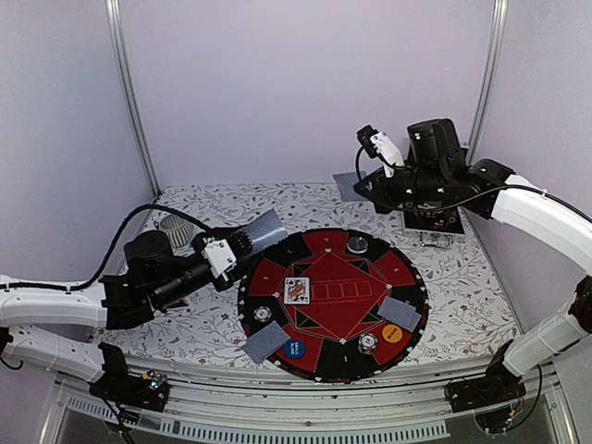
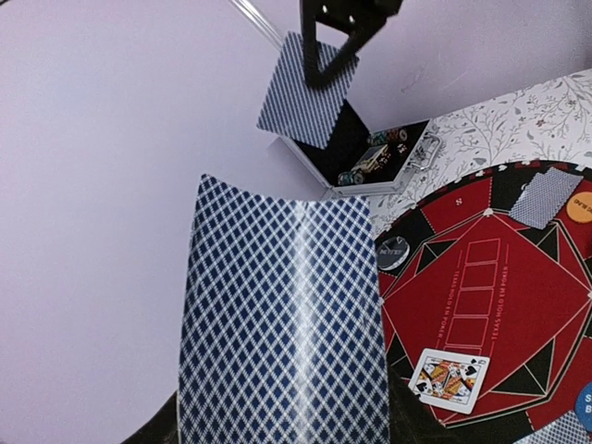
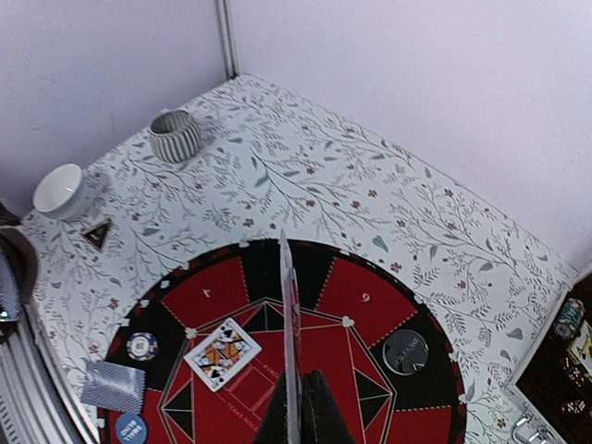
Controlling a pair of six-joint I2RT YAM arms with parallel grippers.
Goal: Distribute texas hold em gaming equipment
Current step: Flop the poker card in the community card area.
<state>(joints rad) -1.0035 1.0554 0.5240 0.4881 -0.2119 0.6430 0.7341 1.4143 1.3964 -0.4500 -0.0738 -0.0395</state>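
A round red and black poker mat (image 1: 324,365) lies mid-table. On it are a face-up card (image 1: 296,290), face-down cards at the front left (image 1: 265,342) and front right (image 1: 400,313), two striped chips (image 1: 264,314) (image 1: 368,343), a blue disc (image 1: 293,349) and an orange disc (image 1: 392,333). My left gripper (image 1: 240,243) is part open around a grey-blue-backed card (image 2: 282,314) held above the mat's left edge. My right gripper (image 1: 368,191) is shut on another card (image 1: 350,188), seen edge-on in the right wrist view (image 3: 290,305), high over the mat's far side.
A ribbed grey cup (image 1: 172,225) stands at the back left, with a white cup (image 3: 62,191) near it. An open black silver-edged case (image 2: 370,157) with chips sits at the back right under my right arm. A dark round disc (image 1: 357,243) lies on the mat's far edge.
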